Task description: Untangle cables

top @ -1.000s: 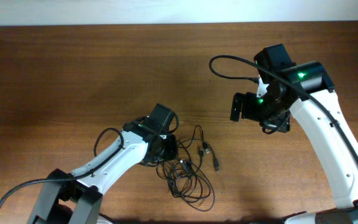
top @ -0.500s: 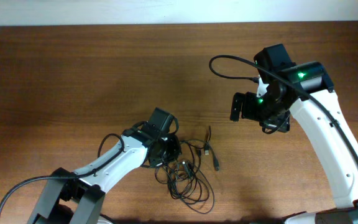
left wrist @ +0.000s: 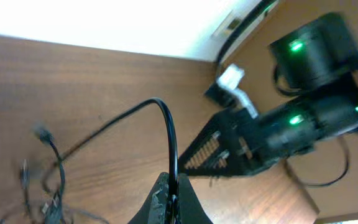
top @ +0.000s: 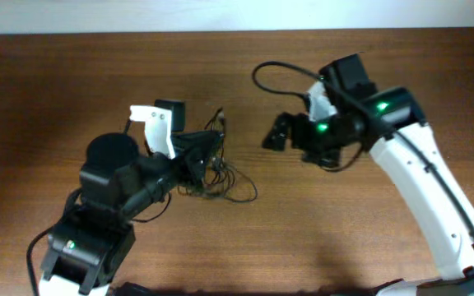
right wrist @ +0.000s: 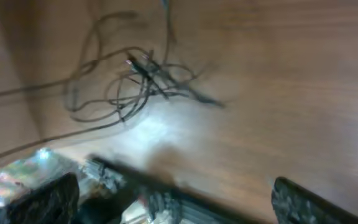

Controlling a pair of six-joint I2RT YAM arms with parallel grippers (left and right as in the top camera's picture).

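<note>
Brown wooden surface [top: 48,90], white wall beyond. Left gripper [left wrist: 171,193], held high, pinches one of the cables [top: 225,182]; right gripper [top: 271,138] hovers nearby, fingers spread.

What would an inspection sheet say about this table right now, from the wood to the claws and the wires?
Surface: brown wooden table, grain visible.
Job's things: thin black cables, a loose tangle on the table between the arms, with one strand arching up into the left fingers.
Clutter: nothing seen.
Grippers: left gripper pinched shut on a strand of the cables; right gripper open, fingers wide, apart from the tangle.
Cables: thick black robot cable loops beside the right arm.
Surroundings: pale strip beyond the table's far edge.
</note>
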